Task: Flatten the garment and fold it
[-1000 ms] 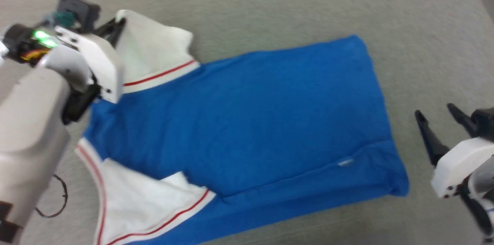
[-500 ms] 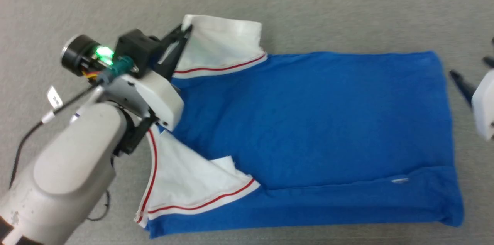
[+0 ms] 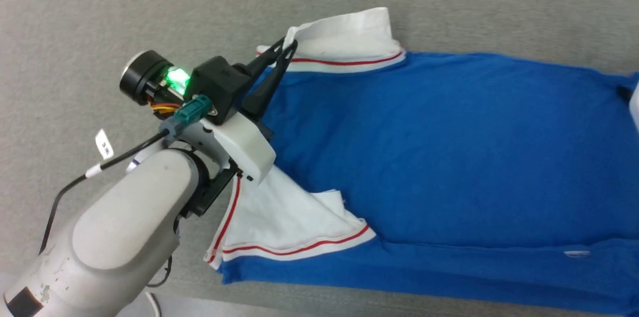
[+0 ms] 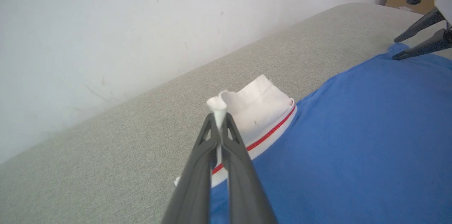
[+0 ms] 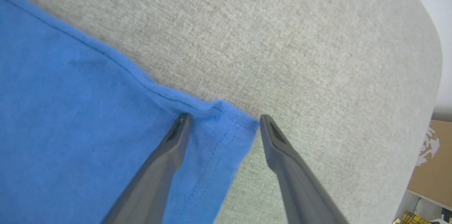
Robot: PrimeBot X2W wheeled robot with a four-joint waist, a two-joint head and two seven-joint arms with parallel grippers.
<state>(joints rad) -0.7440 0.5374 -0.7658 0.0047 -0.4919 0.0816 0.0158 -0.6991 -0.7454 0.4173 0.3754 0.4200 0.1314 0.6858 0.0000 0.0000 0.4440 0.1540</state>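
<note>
worktop: grey cloth, rounded edge | wall: white, scuffed | garment spread out | left jaws clamped on sleeve | right jaws apart over hem corner

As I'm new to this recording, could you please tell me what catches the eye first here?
A blue shirt lies spread across the grey surface. The left gripper pinches its far white sleeve; the right gripper stands open astride a hem corner.
</note>
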